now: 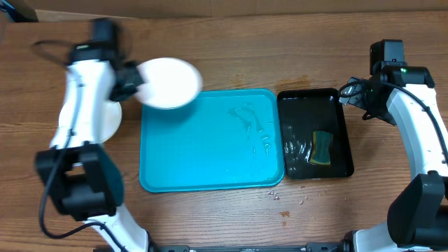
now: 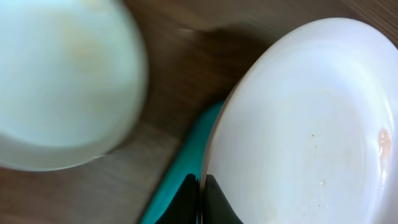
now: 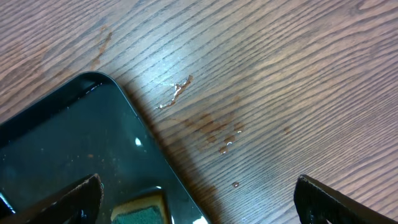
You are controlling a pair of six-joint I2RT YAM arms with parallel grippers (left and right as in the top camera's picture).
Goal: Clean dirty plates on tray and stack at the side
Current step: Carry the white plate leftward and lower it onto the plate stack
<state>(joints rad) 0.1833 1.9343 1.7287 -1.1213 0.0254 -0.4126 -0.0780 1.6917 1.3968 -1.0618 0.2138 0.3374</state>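
Note:
My left gripper [image 1: 134,78] is shut on the rim of a white plate [image 1: 169,82] and holds it in the air over the far left corner of the turquoise tray [image 1: 210,147]. In the left wrist view the black fingertips [image 2: 214,202] pinch the plate [image 2: 311,124], which bears a small orange smear [image 2: 384,140] near its edge. Another white plate [image 1: 110,120] lies on the table left of the tray, partly under my left arm; it is blurred in the left wrist view [image 2: 62,81]. The tray holds only water drops. My right gripper [image 1: 348,94] hovers open, with nothing between its fingers, at the far right corner of the black tray.
A narrower black tray [image 1: 315,133] stands right of the turquoise one, wet, with a yellow-green sponge [image 1: 322,148] in it. The right wrist view shows the black tray's corner [image 3: 62,143], the sponge [image 3: 140,211] and small wet spots [image 3: 224,146] on the wooden table.

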